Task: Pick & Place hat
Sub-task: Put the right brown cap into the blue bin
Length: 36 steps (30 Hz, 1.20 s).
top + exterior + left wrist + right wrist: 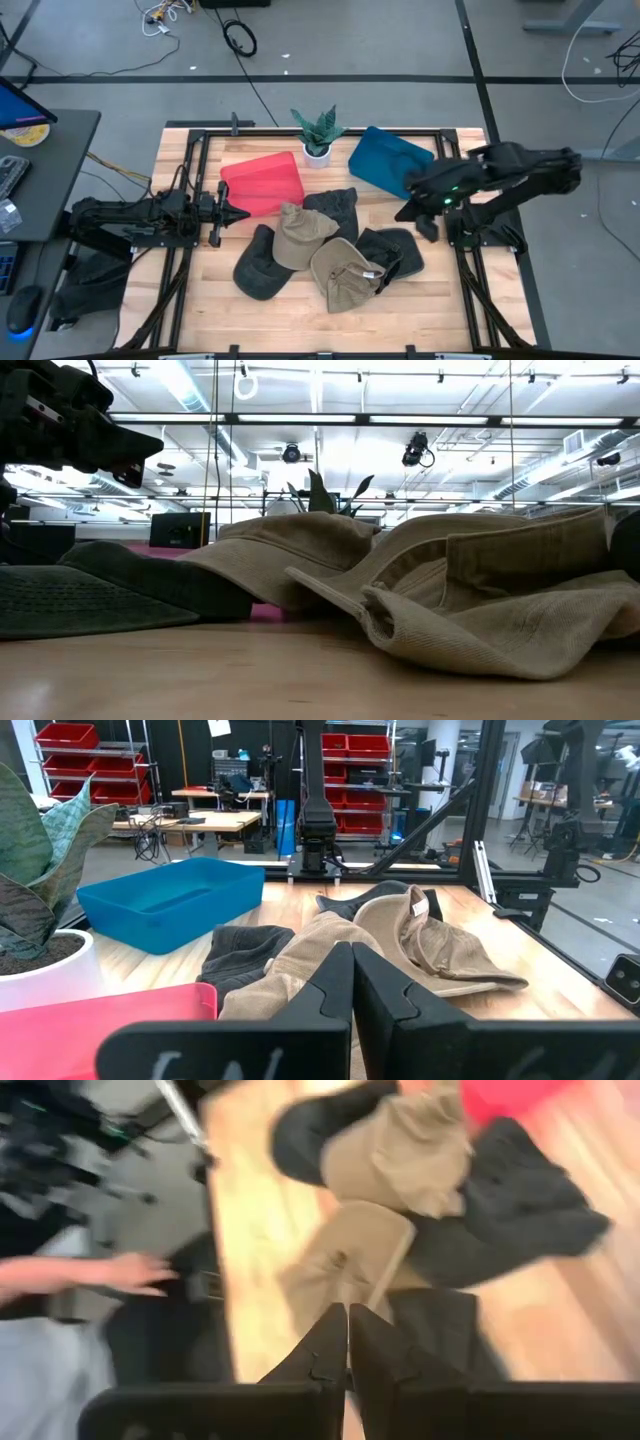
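Several hats lie in a heap on the middle of the wooden table: a tan hat [305, 235] on top, a second tan hat [345, 275] near the front, a dark green hat [262, 265] at the left, and dark grey hats [335, 205] [395, 250] behind and to the right. My left gripper [240, 213] is shut and empty, left of the heap by the red bin; its fingers [350, 995] point at the hats. My right gripper [402, 214] is shut and empty, above the table just right of the heap; its fingers [347, 1345] point down over a dark hat.
A red bin [262, 183] stands at the back left, a blue bin [390, 160] at the back right, and a potted plant [318, 135] between them. A black frame [190, 150] runs round the table. A person's hand [135, 1270] shows beyond the table edge.
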{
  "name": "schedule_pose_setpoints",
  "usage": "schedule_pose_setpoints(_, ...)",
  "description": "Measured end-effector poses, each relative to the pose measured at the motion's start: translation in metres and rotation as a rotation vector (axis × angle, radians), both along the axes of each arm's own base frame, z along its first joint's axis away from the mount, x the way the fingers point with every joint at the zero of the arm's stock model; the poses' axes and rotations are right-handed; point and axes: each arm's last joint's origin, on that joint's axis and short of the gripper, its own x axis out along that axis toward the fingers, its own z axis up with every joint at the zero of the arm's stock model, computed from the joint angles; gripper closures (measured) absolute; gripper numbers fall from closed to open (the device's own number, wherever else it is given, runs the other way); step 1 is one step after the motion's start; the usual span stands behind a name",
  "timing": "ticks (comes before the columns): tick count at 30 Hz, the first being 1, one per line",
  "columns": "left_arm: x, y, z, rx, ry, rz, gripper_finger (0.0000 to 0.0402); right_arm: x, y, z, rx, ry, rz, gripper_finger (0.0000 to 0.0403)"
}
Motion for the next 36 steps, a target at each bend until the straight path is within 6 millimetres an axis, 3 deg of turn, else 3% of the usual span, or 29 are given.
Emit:
schedule_pose_setpoints(7,0.000,0.000,0.000,0.000,0.000,0.000,0.0399,0.031,0.007,-0.020,-0.038,0.093,0.000,0.0382)
schedule_pose_setpoints(19,0.000,0.000,0.000,0.000,0.000,0.000,0.0399,0.080,0.010,-0.039,-0.090,0.023,0.079,0.0382)
schedule_pose_setpoints(26,0.000,0.000,0.000,0.000,0.000,0.000,0.0399,0.093,0.013,-0.053,-0.170,0.057,0.187,0.0382)
schedule_pose_setpoints(36,0.000,0.000,0.000,0.000,0.001,0.000,0.0399,0.102,0.008,-0.090,-0.104,0.278,0.051,0.0380)
